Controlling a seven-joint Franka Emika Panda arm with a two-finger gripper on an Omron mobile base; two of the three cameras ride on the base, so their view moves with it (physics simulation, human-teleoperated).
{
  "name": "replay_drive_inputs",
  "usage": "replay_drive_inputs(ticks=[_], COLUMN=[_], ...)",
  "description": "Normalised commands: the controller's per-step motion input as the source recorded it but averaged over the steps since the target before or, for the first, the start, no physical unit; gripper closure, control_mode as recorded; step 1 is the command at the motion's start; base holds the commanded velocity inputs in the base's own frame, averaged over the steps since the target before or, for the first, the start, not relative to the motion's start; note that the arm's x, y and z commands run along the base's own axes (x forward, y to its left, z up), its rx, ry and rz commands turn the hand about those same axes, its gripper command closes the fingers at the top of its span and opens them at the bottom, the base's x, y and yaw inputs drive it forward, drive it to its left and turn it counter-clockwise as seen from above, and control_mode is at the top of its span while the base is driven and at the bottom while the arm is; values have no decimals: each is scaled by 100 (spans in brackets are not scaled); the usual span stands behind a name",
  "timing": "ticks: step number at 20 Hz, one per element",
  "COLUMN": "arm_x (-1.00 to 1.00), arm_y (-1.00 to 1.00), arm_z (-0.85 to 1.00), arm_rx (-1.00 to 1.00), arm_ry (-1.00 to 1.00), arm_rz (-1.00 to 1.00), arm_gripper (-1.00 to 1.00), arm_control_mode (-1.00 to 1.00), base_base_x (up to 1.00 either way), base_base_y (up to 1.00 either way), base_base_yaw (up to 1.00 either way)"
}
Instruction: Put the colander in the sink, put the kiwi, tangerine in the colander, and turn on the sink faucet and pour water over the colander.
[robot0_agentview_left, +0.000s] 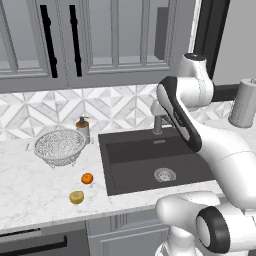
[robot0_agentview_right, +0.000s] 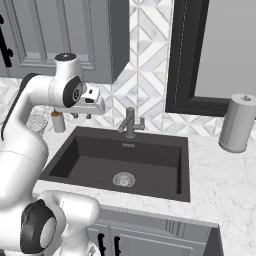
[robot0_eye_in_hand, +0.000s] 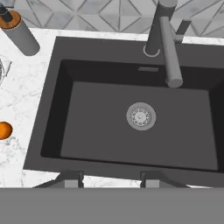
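The end effector (robot0_eye_in_hand: 111, 178) hangs high above the dark sink (robot0_agentview_left: 131, 172), its fingertips (robot0_eye_in_hand: 72, 178) apart with nothing between them. The colander (robot0_agentview_left: 59, 146) sits on the marble table (robot0_agentview_left: 30, 185) left of the basin, just beside the soap pump bottle (robot0_agentview_left: 83, 129). Nearer the front edge lie the tangerine (robot0_agentview_left: 87, 178) and, apart from it, the kiwi (robot0_agentview_left: 76, 197). The faucet (robot0_agentview_right: 130, 123) stands behind the sink.
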Motion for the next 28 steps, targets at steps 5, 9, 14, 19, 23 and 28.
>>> replay_drive_inputs(ticks=[5,9,14,19,23,28], arm_x=[-26,-45,-29,-7,-6,-10], arm_y=[16,63,75,77,62,62], arm_z=[-1,-5,-7,-13,-18,-20], arm_rx=[0,0,0,0,0,4], arm_ry=[-1,0,0,-8,-15,-10], arm_rz=[1,0,0,0,0,-16], arm_gripper=[-100,-100,-100,-100,-100,-100], arm_control_mode=[-100,-100,-100,-100,-100,-100], base_base_x=[0,0,0,0,0,0], base_base_y=[0,0,0,0,0,0], base_base_yaw=[0,0,0,0,0,0])
